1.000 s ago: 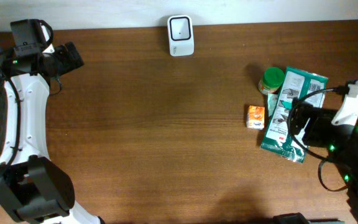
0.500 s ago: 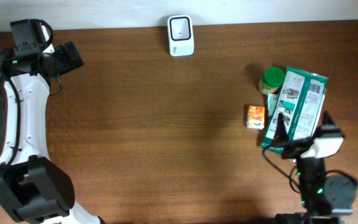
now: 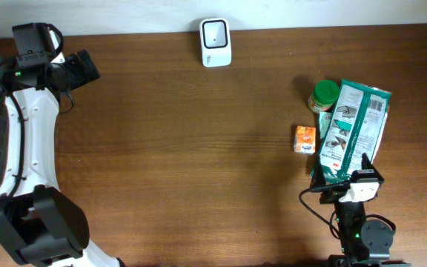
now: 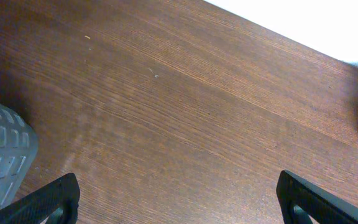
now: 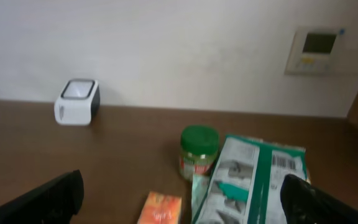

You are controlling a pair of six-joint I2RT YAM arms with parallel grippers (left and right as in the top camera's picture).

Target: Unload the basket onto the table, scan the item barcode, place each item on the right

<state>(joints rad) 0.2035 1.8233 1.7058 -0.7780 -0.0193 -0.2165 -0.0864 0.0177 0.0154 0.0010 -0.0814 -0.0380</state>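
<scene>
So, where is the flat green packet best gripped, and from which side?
Probably the long right edge of the packet, near its middle, coming from the right. It lies flat on the table, so only an edge can be pinched. The green-lidded jar and the orange box crowd its left side. A mid-edge grip also leaves the barcode at the far end uncovered.

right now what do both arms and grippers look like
The left arm is white with black joints, loose black cables and a green light. The right arm is black with a white section and a green light. The left gripper and right gripper are black.
</scene>
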